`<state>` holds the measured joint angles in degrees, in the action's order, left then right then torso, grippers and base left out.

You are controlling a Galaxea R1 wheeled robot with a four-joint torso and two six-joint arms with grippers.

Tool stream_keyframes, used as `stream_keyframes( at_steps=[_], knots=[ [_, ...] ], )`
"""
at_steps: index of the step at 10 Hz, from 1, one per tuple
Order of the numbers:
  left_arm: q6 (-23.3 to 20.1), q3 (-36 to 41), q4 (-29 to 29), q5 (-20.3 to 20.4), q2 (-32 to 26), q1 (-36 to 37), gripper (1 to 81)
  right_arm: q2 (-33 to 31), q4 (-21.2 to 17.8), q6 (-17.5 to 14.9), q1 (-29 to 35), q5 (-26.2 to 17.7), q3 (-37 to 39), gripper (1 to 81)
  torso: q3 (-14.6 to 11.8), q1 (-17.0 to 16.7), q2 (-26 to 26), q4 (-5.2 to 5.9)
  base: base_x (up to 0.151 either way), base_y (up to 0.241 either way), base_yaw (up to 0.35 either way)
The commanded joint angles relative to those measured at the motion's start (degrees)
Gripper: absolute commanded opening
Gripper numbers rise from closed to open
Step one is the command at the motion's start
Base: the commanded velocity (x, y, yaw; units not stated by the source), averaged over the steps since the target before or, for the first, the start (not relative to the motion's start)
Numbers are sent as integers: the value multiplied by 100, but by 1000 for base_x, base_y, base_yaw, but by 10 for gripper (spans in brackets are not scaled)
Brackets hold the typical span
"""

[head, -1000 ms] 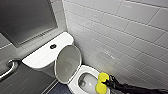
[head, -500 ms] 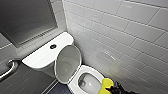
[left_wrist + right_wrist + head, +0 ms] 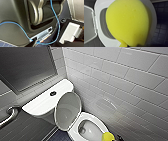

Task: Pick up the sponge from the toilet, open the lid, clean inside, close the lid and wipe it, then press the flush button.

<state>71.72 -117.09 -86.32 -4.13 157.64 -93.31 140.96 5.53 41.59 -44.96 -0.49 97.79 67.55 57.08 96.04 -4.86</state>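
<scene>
**One sponge held over the open bowl**

Right gripper (image 3: 117,138) is closed on the sponge (image 3: 127,22), and I have it at the front of the toilet (image 3: 96,122), at the bottom edge of my head view. From the right wrist the yellow block looms large over the white seat rim and covers most of the bowl opening. The lid (image 3: 68,110) stands up, tilted back against the tank, and its grey underside faces the bowl. The flush button (image 3: 53,93) sits dark in the middle of the tank top. White wall tiles (image 3: 120,79) run beside the toilet. A grab bar (image 3: 8,115) sits close by on the left side of the tank, and dark floor tiles (image 3: 161,28) lie past the bowl. As for the left gripper (image 3: 33,43), I cannot tell its state. That wrist camera looks at the robot's own dark body and a looping blue cable (image 3: 55,16).
</scene>
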Motion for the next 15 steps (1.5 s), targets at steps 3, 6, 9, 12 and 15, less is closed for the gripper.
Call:
stream_keyframes(
  at_steps=[3, 6, 9, 12, 15],
  knots=[
    [-53, 142, -60, -132, 32, -167, 811, -540, 703, 7, 982, -1322, -701, 10, 0, 0, 0, 0, 0, 0, 0],
    [-53, 142, -60, -132, 67, -166, 811, -427, 712, 15, 1651, -1778, -736, 10, 2, 0, 0, 0, 0, 0, 0],
    [-53, 134, -60, -140, 84, -140, 811, 161, 703, 15, 2064, -2209, -482, 10, 2, 0, 0, 0, 0, 0, 0],
    [-44, 134, -60, -140, 84, -122, 811, 524, 659, 59, 2381, -2219, -288, 10, 2, 0, 0, 0, 0, 0, 0],
    [-53, 134, -51, -132, 67, -114, 811, 743, 659, 182, 2618, -2219, -236, 10, 2, 0, 0, 550, 0, 0, 0]
  ],
)
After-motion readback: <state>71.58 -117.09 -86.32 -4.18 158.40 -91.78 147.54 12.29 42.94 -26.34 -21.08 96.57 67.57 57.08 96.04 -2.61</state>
